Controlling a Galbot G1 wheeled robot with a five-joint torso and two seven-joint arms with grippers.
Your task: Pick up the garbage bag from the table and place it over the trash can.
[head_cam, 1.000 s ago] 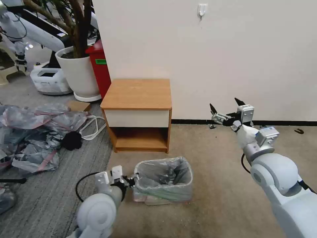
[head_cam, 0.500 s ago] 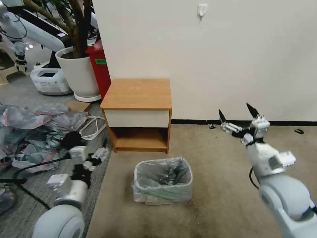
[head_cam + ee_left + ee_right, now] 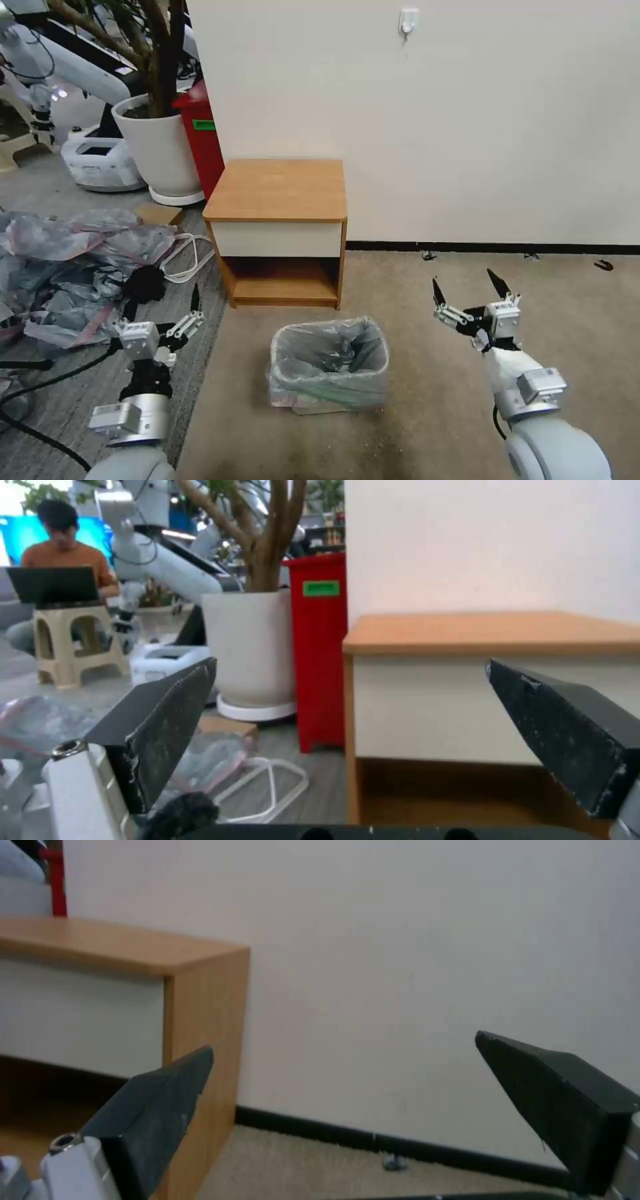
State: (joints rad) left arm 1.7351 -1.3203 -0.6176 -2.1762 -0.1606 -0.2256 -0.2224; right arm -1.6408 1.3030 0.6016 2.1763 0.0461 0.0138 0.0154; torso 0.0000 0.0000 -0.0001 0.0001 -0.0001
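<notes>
Both hands, left (image 3: 163, 308) and right (image 3: 468, 290), hang wide open and empty either side of the can (image 3: 329, 391), its bag (image 3: 331, 353) apparently fitted.

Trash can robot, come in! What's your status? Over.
Left gripper open, left of the trash can. Right gripper open, right of it. Garbage bag lines the can, over the rim. Table top bare. Nothing in the way.

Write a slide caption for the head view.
Grey garbage bag lines the beige trash can before the bare table; both open claws, left and right, flank it.
</notes>
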